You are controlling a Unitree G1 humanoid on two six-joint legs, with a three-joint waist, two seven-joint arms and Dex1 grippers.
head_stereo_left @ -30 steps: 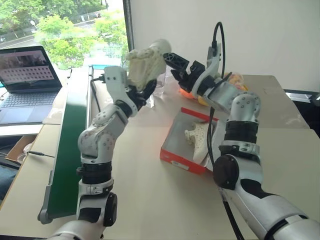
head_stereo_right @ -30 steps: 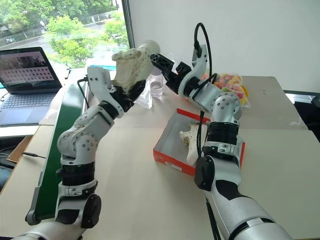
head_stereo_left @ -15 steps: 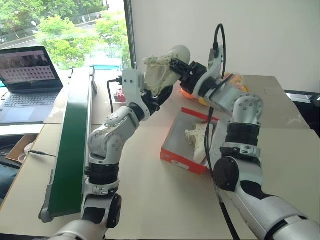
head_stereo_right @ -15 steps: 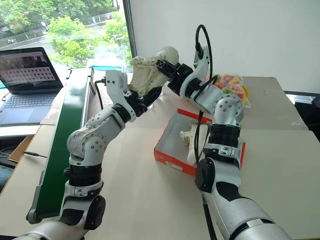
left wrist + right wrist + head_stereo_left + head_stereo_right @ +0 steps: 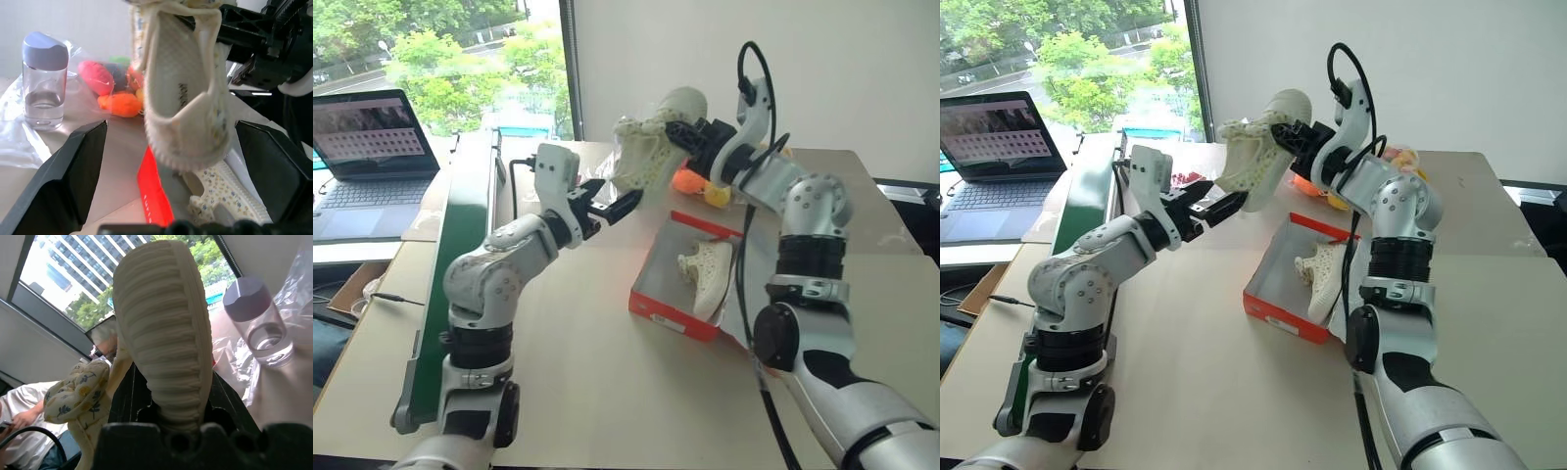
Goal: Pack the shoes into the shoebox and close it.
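Note:
One cream shoe point(image 5: 649, 147) hangs in the air above the table's far side, and my right gripper point(image 5: 683, 133) is shut on its middle; its ribbed sole point(image 5: 165, 328) faces the right wrist view. Just below and left of it, my left gripper point(image 5: 610, 208) is open and apart from the shoe, its fingers point(image 5: 73, 171) spread on either side of it in the left wrist view. The other shoe point(image 5: 708, 274) lies inside the open red-orange shoebox point(image 5: 668, 311) on the table, below the right arm.
A bag of colourful toys point(image 5: 693, 186) and a small water bottle point(image 5: 44, 81) stand behind the shoebox. A long green board point(image 5: 460, 245) runs along the table's left edge, with a laptop point(image 5: 367, 147) beyond it. A person point(image 5: 29, 406) sits off to the side.
The shoe has passed from my left gripper to my right one. The left gripper opened and drew back and down; the right gripper shut on the shoe and carried it a little to the right.

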